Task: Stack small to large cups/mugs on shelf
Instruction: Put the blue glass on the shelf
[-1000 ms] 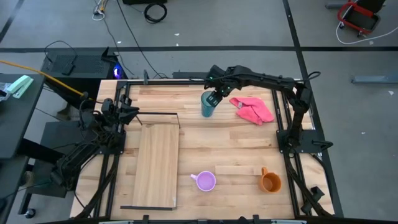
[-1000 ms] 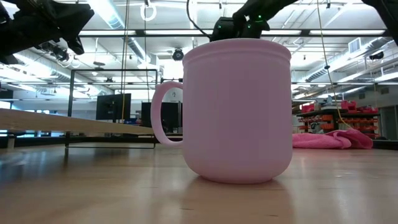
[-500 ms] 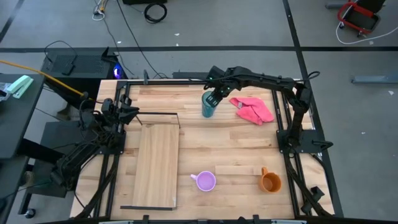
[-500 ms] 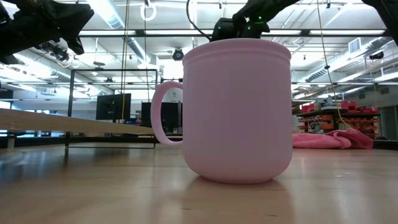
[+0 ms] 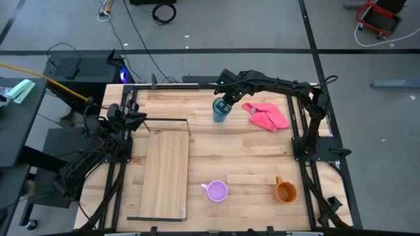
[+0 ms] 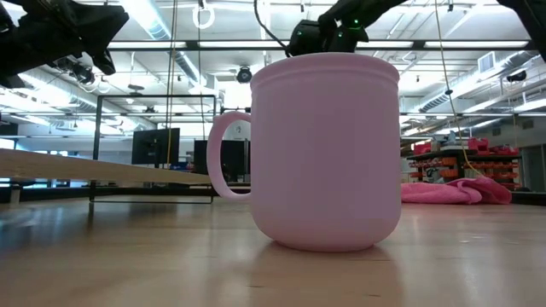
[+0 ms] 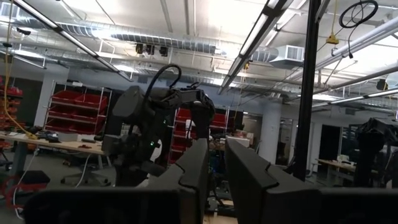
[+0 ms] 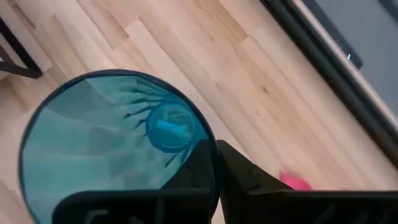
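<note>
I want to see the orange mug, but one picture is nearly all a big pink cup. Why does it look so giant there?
In the low view the lilac mug stands right before the lens, so it fills the frame and hides what lies behind. In the high view it looks small, with the orange mug beside it, apart.

Left gripper (image 7: pixel 214 165) with a narrow gap between dark fingers (image 7: pixel 194 168), other arm (image 7: pixel 155 134) beyond, ceiling lights (image 7: pixel 261 31) overhead
</note>
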You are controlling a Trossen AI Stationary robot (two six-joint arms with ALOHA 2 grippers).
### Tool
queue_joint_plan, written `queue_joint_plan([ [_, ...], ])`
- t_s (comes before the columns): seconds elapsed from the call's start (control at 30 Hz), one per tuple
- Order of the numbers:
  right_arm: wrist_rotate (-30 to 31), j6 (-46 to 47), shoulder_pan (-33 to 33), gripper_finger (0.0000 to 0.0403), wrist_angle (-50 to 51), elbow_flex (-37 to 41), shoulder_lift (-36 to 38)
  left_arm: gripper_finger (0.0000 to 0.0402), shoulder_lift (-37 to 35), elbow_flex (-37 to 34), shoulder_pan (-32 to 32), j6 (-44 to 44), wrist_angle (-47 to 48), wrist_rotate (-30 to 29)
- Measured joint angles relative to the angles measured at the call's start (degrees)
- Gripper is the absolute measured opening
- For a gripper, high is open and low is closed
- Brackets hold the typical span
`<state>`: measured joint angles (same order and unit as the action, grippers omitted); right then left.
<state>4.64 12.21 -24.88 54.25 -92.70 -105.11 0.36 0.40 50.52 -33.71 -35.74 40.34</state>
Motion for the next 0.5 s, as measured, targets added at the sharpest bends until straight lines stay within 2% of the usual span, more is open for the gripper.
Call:
queue_joint_plan([
  [0.17, -0.07, -0.48, 2.09, 0.0008, 0.63, -4.08, 0.12, 0.0062, 0.0, 0.0, 0.02, 0.0, -0.01, -0.01],
  [0.5, -0.47, -0.17, 9.49, 0.0007, 9.59, -22.6, 0.32, 0.0058, 0.0, 0.0, 0.0, -0.12, -0.01, 0.0],
])
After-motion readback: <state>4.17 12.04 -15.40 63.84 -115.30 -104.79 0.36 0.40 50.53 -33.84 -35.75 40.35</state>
